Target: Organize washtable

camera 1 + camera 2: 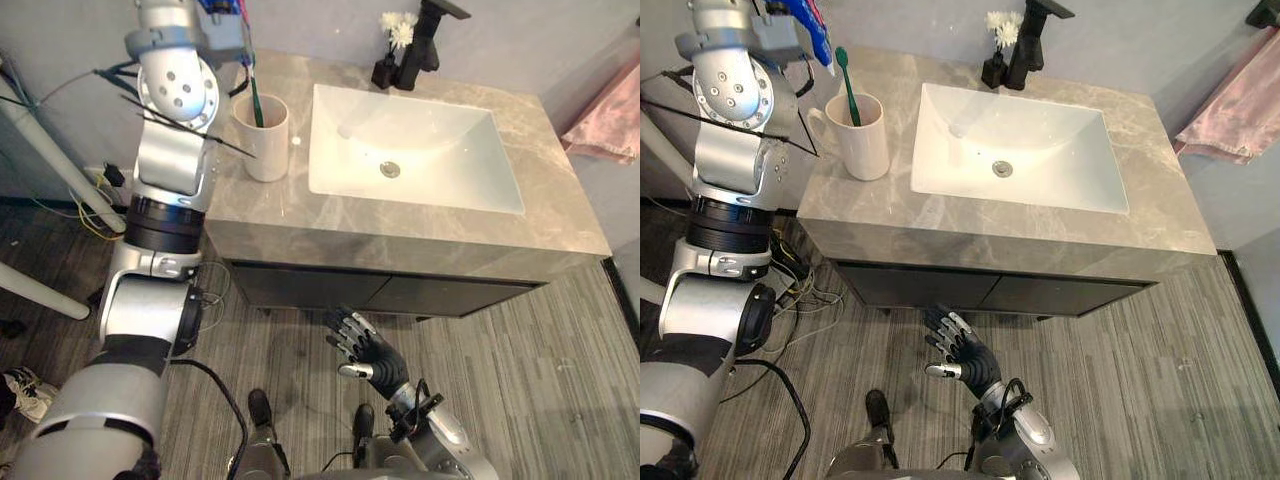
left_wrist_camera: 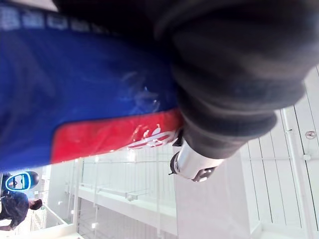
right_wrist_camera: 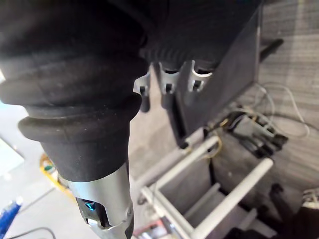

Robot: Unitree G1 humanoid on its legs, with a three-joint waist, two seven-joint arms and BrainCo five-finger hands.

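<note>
Closest to you is your right hand (image 1: 365, 345), hanging low over the wood-look floor (image 1: 520, 380) just in front of the dark cabinet (image 1: 400, 293). Its fingers (image 3: 168, 102) are spread loose and straight with nothing in them, so that one's open and idle.

Next up is the grey marble worktop (image 1: 400, 245). On its left part you've got a cream cup (image 1: 262, 140) standing upright just beside the sink, with a green toothbrush (image 1: 847, 85) leaning inside it, head up. The white rectangular sink (image 1: 440, 165) takes up the middle, and its drain (image 1: 390, 169) sits in the basin floor.

Your left arm is reaching way up over the left end of the worktop, above and a bit behind the cup. The thing to watch is the blue toothpaste tube (image 2: 89, 74) with a red band: it's up there at your left hand (image 2: 234, 69), off the worktop and well clear of the cup. In the left wrist view it lies right against the hand's dark ribbed cover. That hand is closed round the tube.

At the back edge, behind the sink, there's a black faucet (image 1: 425, 40). Just to its left a small dark vase (image 1: 384, 72) holds white flowers (image 1: 398, 28). Off past the right end of the worktop a pink towel (image 1: 610, 120) hangs by the wall.
</note>
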